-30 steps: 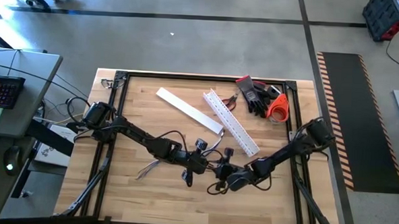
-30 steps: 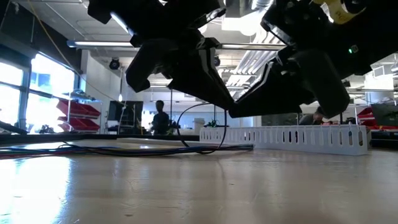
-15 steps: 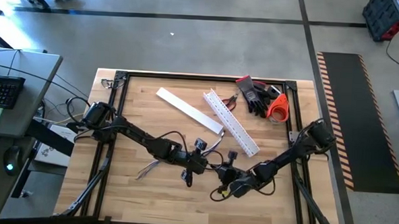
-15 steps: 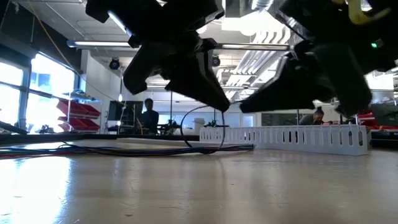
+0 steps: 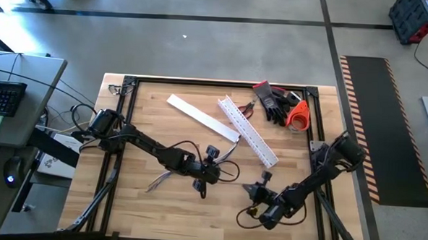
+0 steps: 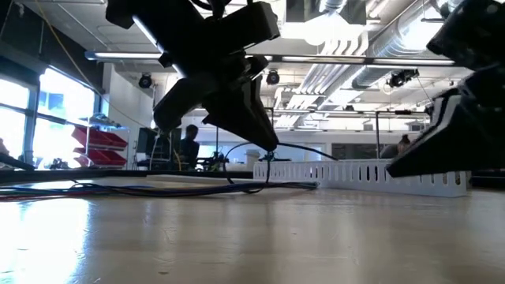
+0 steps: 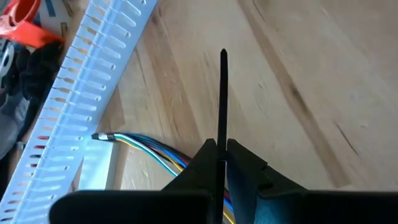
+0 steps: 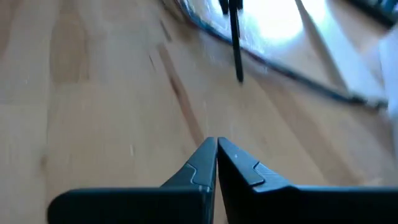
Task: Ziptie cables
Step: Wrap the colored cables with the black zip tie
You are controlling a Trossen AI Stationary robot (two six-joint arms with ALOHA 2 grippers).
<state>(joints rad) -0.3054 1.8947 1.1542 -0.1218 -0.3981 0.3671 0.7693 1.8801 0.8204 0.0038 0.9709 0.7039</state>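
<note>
The right gripper (image 5: 257,198) has pulled back toward five o'clock — jaws closed on nothing, well apart from the work. The left gripper (image 5: 213,165) stays over the table's middle, pinched on a thin black zip tie (image 7: 222,106). The cables (image 7: 146,146) lie beneath it, beside the slotted channel (image 5: 247,131). The tie looks handed off — cinching remains.

Light wooden slatted table (image 5: 148,131) in black metal frame, flat white plastic strip (image 5: 201,117), white slotted plastic channel (image 5: 247,131), black-red gloves (image 5: 272,101), orange tape roll (image 5: 298,116), loose thin cables (image 5: 169,177)
</note>
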